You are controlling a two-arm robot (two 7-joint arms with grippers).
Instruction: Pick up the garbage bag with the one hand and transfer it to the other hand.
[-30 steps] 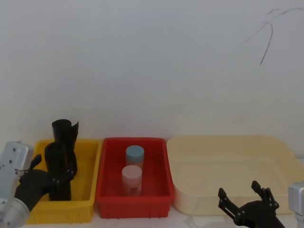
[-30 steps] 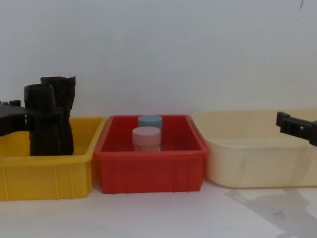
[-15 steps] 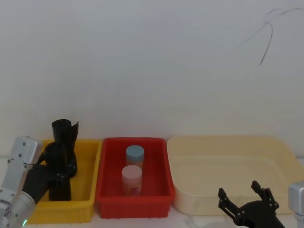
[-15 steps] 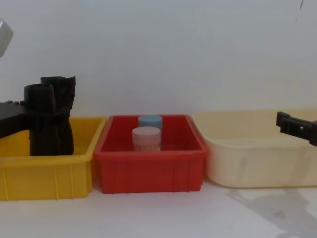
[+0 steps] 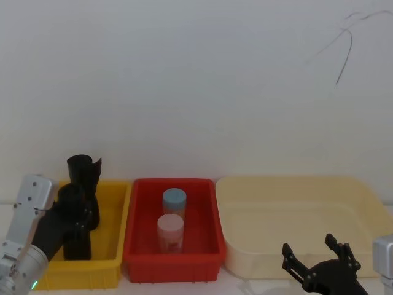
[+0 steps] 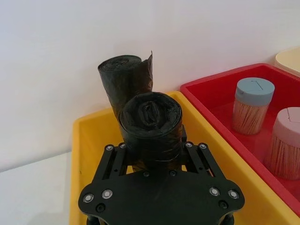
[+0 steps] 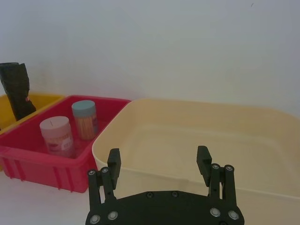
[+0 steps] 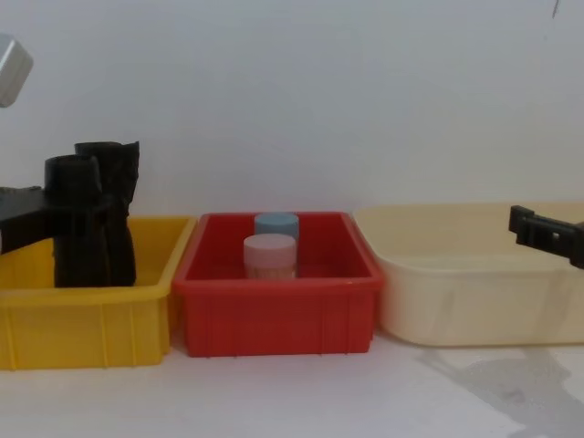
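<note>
The garbage bag [image 5: 72, 212], a black roll with a rounded top, stands upright in the yellow bin [image 5: 116, 215]. My left gripper [image 5: 78, 225] is shut on it, a finger pressed against each side of the roll [image 6: 151, 123]. From the chest the bag [image 8: 80, 228] rests on the bin floor with the left gripper [image 8: 57, 214] around its middle. Low at the right, in front of the cream bin, my right gripper [image 5: 316, 258] hangs open with nothing between its fingers [image 7: 112, 161].
A second black roll with a flared top [image 5: 84, 172] stands right behind the bag. The red bin [image 5: 202, 255] holds a blue-lidded jar [image 5: 174, 200] and a pink-lidded jar [image 5: 170, 228]. The cream bin [image 5: 368, 203] lies at the right. A white wall rises behind.
My left arm's wrist has swung upward at the left edge while the gripper stays around the bag. The bag and the right arm have not moved.
</note>
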